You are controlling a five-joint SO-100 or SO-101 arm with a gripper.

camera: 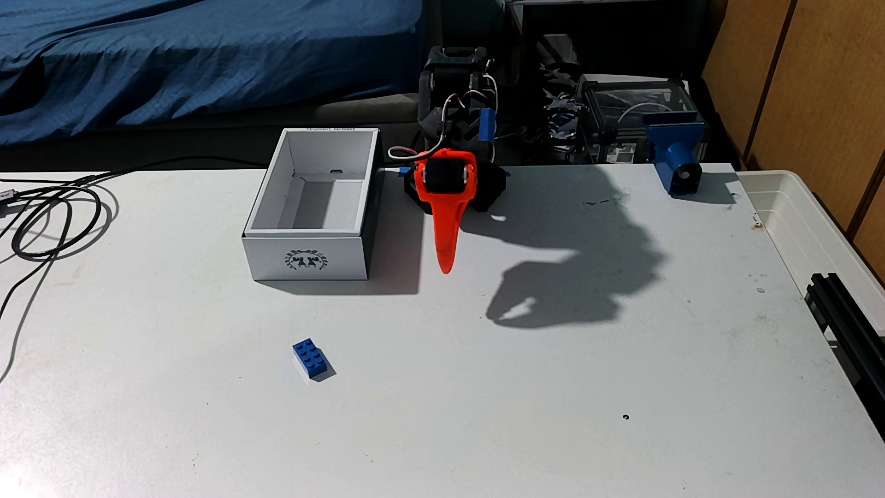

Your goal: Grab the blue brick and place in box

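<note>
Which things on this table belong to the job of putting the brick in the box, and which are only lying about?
Belong to the job:
- blue brick, lying on the table
- white box, open and with nothing in it
- orange tool, hanging beside the box

Only lying about:
- black cables
- blue mount
- translucent tub

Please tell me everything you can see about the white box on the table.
The box is white, looks like cardboard, rectangular and open at the top. Its pale inside looks empty, with a small tab slot in the far wall. The near short side carries a dark round wreath-like emblem. It stands flat on the table near the far edge, left of the orange tool in the fixed view, apparently not touching it.
</note>
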